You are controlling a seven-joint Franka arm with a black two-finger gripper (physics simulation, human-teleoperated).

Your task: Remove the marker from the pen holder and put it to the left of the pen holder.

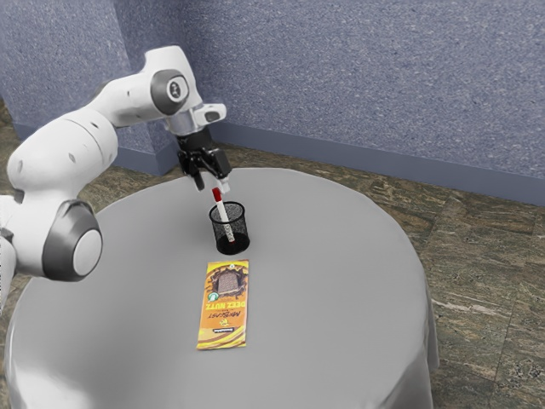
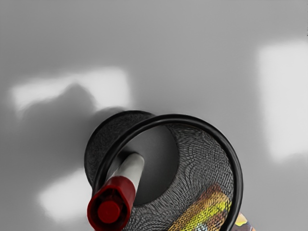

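A round table draped in smooth grey cloth (image 1: 341, 281) takes up much of the exterior view, and at its left a white, jointed robot arm (image 1: 64, 158) with dark grey joint caps arches over the tabletop. Nearest on the cloth lies a flat, rectangular orange-and-yellow chocolate bar wrapper (image 1: 223, 317), its lettering, including "DEEZ NUTZ", upside down in this view. Just beyond it stands an upright, round black wire-mesh pen holder (image 1: 243, 228), open at the top. Inside is the task's object, a slim white marker with a red cap (image 1: 218, 195); its lower end is down in the holder, and it tilts so that its capped end sticks up past the rim toward the exterior view's left. Above the cap hangs the black two-finger gripper (image 1: 212, 182), pointing down at a slant, its fingers spread apart and gripping nothing. The wrist view looks down into the holder: the red cap is close to the camera, over the rim, with the white barrel running down inside the mesh. Pale patches of light and a soft shadow lie on the cloth around it. Farthest away are a brown, stone-patterned floor (image 1: 477, 298) and a speckled blue-grey wall (image 1: 366, 77).
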